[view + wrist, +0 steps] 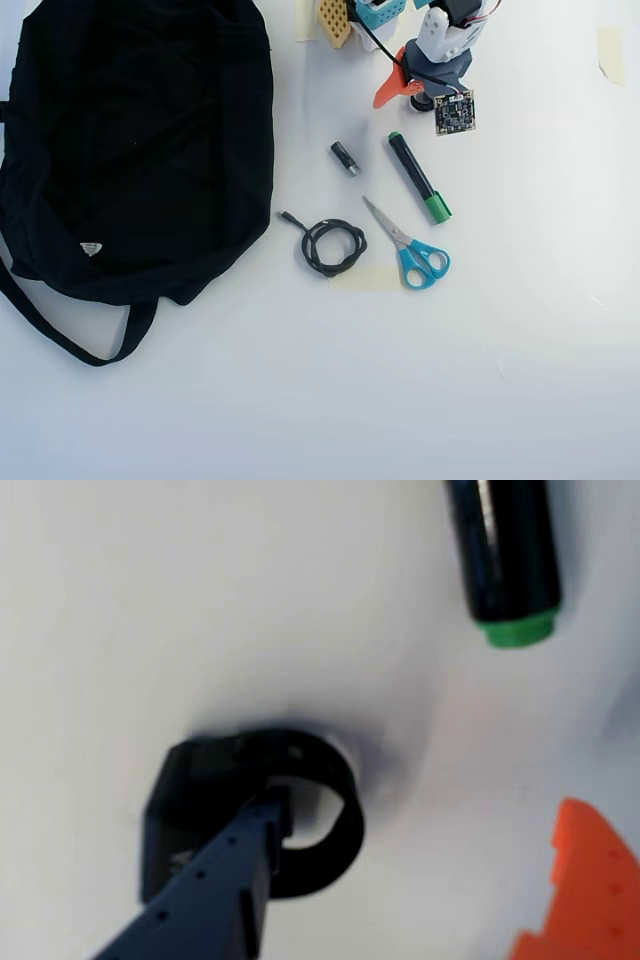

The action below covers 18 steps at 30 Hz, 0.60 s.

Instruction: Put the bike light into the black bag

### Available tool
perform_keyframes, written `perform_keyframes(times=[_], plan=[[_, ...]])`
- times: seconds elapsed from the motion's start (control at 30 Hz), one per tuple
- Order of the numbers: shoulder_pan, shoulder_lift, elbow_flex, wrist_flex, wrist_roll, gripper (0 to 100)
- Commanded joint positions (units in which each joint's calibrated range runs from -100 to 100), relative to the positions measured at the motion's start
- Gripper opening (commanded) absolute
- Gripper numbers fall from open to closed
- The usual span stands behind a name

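Observation:
The bike light [215, 780] is a chunky black block with a round clamp ring, lying on the white table. In the wrist view my dark blue finger [225, 885] reaches from the lower left with its tip at the ring's opening. The orange finger [580, 880] stands far off to the right, so my gripper [425, 820] is open. From overhead, the gripper [402, 100] sits at the top centre, and only a sliver of the bike light [422, 102] shows under it. The black bag [130, 150] fills the left side, well away from the gripper.
A black marker [418, 178] with a green cap [515, 630] lies just below the gripper. A small black-and-silver cylinder [344, 157], a coiled black cable [333, 246] and blue-handled scissors [410, 248] lie between it and the bag. The bag's strap [70, 335] loops out at the lower left.

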Motion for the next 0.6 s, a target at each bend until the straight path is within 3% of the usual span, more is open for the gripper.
perform_keyframes(times=[0.0,0.1,0.3,0.57], plan=[[-0.4,-0.4,0.9,-3.0,-0.1,33],[-0.4,-0.4,1.0,-3.0,-0.1,28],[-0.4,-0.7,0.4,-3.0,-0.1,1],[-0.3,-1.5,-1.7,-3.0,-0.1,2]])
